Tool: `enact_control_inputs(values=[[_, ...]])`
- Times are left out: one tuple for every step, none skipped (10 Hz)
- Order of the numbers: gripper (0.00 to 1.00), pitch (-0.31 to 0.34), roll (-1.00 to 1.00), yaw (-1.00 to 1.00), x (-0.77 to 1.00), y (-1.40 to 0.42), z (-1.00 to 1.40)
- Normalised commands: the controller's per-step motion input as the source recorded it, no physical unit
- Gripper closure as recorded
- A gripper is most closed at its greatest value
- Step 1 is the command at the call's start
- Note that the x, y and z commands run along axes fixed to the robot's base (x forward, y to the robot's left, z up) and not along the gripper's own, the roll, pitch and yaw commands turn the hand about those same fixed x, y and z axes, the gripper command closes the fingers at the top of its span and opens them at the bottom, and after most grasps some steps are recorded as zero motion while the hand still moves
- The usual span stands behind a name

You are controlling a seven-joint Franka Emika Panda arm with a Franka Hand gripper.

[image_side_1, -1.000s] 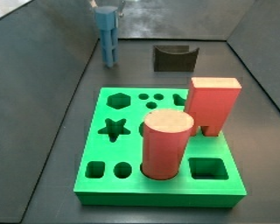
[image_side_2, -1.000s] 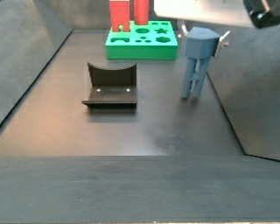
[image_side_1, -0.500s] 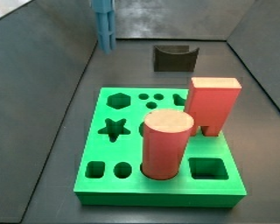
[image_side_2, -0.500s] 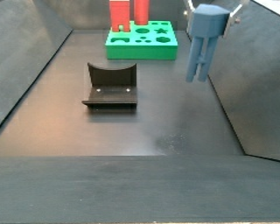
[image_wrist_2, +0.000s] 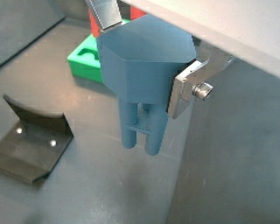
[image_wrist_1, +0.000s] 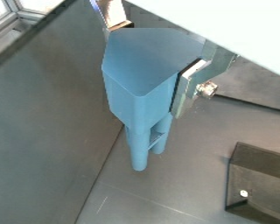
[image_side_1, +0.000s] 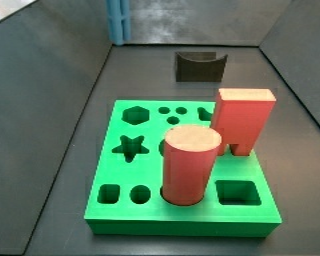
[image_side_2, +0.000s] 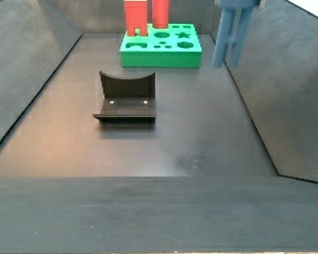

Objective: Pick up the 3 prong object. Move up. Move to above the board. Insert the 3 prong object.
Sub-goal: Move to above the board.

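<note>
The light-blue 3 prong object (image_wrist_1: 143, 83) hangs in my gripper (image_wrist_1: 152, 48), its hexagonal head clamped between the silver fingers (image_wrist_1: 192, 83) and its prongs pointing down, well off the dark floor. It shows the same way in a wrist view (image_wrist_2: 149, 74), with the gripper (image_wrist_2: 149, 51) shut on it. In the side views only its legs show at the upper edge (image_side_1: 119, 20) (image_side_2: 233, 35); the gripper itself is out of frame there. The green board (image_side_1: 123, 205) lies on the floor, also seen in a side view (image_side_2: 162, 60) and a wrist view (image_wrist_2: 84, 63), away from the object.
A red cylinder (image_side_1: 190, 165) and a red rectangular block (image_side_1: 243, 122) stand in the board. A small dark arch-shaped block (image_side_2: 126, 96) lies on the floor between the board and the near side, also in a wrist view (image_wrist_2: 31, 144). Grey walls enclose the floor.
The gripper has lifted the 3 prong object straight up off the floor; its head has risen out of both side views.
</note>
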Motion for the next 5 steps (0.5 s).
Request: enact_control_inputs(values=[[1.0,0.069,-0.15,-0.03,0.03,-0.12,1.0],[1.0,0.074,-0.12,-0.02,0.03,-0.11,1.0],[1.0,0.076,-0.11,-0.01,0.03,-0.1,1.0],[1.0,0.074,-0.09,0.0,0.03,-0.07,0.85],[1.0,0.076,-0.08,0.01,0.02,-0.05,0.64]])
